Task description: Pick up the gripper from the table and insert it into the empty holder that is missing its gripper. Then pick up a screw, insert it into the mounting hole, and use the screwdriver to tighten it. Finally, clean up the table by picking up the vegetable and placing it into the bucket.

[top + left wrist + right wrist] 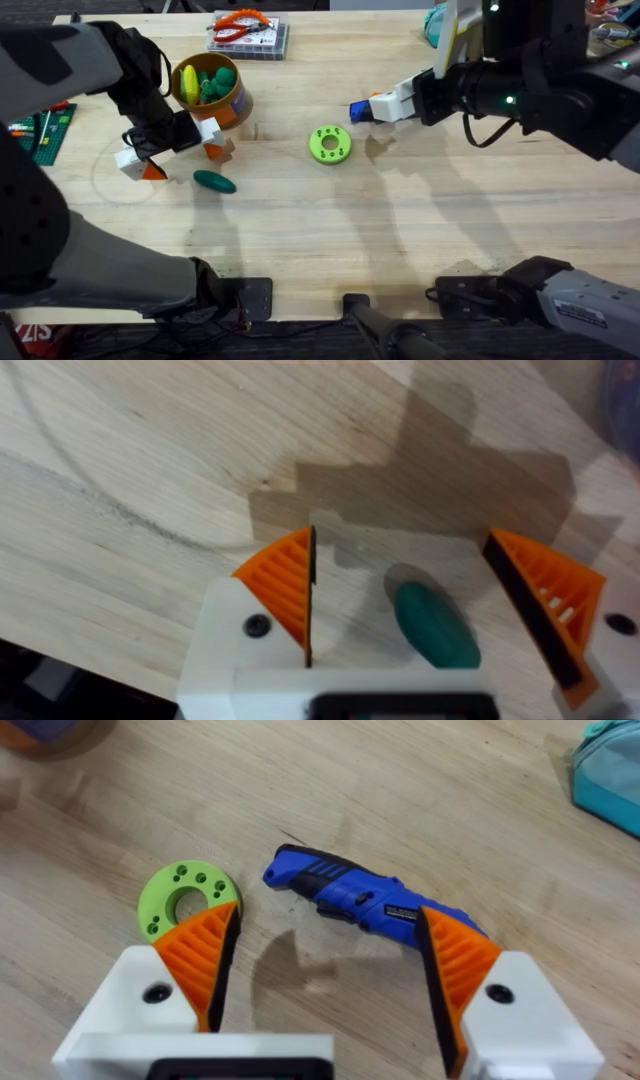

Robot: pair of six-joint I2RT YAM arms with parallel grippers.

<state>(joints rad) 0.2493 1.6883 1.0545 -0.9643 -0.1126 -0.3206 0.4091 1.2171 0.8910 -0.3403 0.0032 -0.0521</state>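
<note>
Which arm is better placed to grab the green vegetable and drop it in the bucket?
Left. The left gripper is open above the vegetable, right beside the bucket. The right gripper is across the table by the screwdriver.

surface (400, 220): light wood, visible grain
screwdriver (365, 898): bright blue, dark tip
vegetable (214, 181): dark green
bucket (236, 104): orange, yellow inner rim
disc (330, 144): lime green, small holes
end effectors (430, 600) (325, 960): white, orange ribbed pads
pouch (610, 775): teal

Workshop: wooden table (400, 220), pliers (240, 28)
</note>
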